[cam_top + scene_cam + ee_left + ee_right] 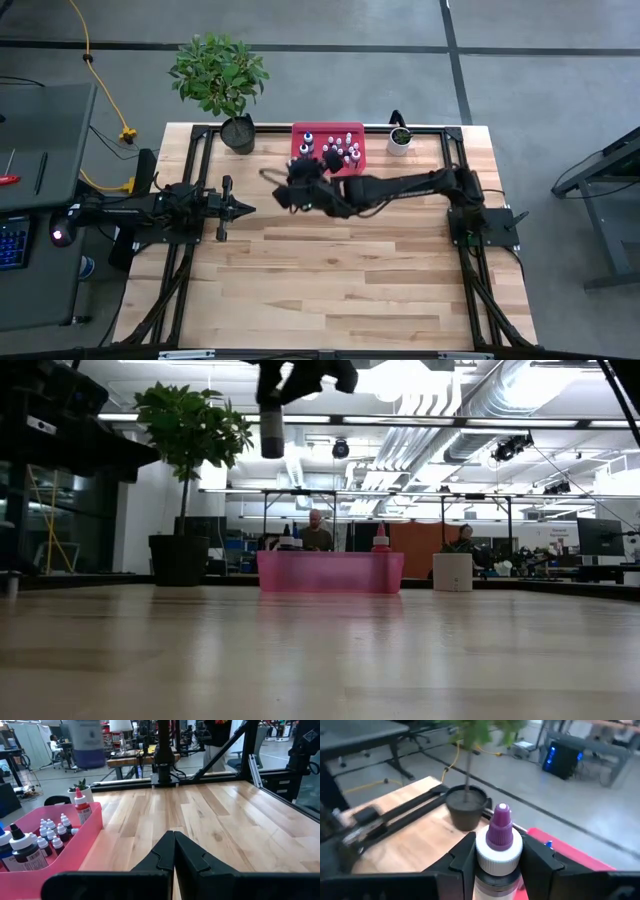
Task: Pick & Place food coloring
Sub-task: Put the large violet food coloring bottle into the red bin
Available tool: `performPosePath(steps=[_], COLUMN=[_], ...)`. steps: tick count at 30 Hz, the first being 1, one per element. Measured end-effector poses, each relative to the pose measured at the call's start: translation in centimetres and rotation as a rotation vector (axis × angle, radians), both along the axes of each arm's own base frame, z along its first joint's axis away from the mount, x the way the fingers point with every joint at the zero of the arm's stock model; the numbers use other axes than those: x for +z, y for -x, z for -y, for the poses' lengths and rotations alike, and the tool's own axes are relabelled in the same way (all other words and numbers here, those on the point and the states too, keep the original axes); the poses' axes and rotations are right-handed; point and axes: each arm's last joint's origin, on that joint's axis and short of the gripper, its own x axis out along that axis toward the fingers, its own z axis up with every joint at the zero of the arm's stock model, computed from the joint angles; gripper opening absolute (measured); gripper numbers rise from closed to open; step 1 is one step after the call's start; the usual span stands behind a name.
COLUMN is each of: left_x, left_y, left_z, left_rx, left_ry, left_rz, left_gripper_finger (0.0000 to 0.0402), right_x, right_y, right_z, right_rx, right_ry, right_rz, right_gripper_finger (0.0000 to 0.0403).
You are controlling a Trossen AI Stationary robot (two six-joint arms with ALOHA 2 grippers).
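Note:
A pink tray (352, 160) at the table's far edge holds several small food coloring bottles (50, 832). My right gripper (300, 185) hangs high over the table just in front of the tray's left end, shut on one food coloring bottle (499, 827) that has a purple cap and a white collar. In the low view that bottle (272, 430) shows below the gripper (300, 375), far above the tabletop. My left gripper (235, 208) waits at the table's left, level, its fingers (165, 852) shut on nothing. My right gripper pinches the bottle between its two fingers (465, 855), one on each side, at the white collar (495, 857) just under the purple cap. The bottle stands upright, cap up. It is lifted clear of the tray and the table, and its body (272, 440) reaches down below the fingers.
A leafy plant in a black pot (238, 133) stands left of the tray, and a small white plant pot (399, 141) right of it. Black frame rails (200, 150) run along the table's sides. The wooden top in front of the tray is bare. People sit in the room behind.

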Motion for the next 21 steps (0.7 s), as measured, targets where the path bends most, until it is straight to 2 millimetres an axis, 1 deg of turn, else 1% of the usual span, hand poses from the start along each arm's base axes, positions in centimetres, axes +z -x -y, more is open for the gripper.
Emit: performPosePath(steps=[3, 5, 9, 12, 15, 18, 21], left_x=[0.0, 0.0, 0.0, 0.0, 0.0, 0.0, 0.0], left_y=[0.0, 0.0, 0.0, 0.0, 0.0, 0.0, 0.0], left_z=[0.0, 0.0, 0.0, 0.0, 0.0, 0.0, 0.0], left_rx=[0.000, 0.000, 0.000, 0.000, 0.000, 0.000, 0.000], left_ry=[0.000, 0.000, 0.000, 0.000, 0.000, 0.000, 0.000], left_rz=[0.000, 0.000, 0.000, 0.000, 0.000, 0.000, 0.000], left_gripper_finger=[0.0000, 0.0000, 0.0000, 0.0000, 0.0000, 0.0000, 0.0000], right_x=[0.3, -0.4, -3.3, -4.9, -6.4, -8.0, -9.2], right_y=[0.7, 1.3, 2.6, 3.8, 5.0, 5.7, 6.2], right_z=[1.7, 2.9, 4.4, 5.0, 5.7, 6.6, 7.6], right_rx=[-0.054, -0.092, -0.141, -0.163, -0.214, -0.232, -0.269], right_ry=[-0.051, -0.072, -0.103, -0.048, 0.024, 0.041, 0.048], right_rz=[0.045, 0.061, 0.119, 0.148, 0.096, 0.046, 0.039], right_gripper_finger=[0.0113, 0.0113, 0.0113, 0.0113, 0.0113, 0.0113, 0.0113])
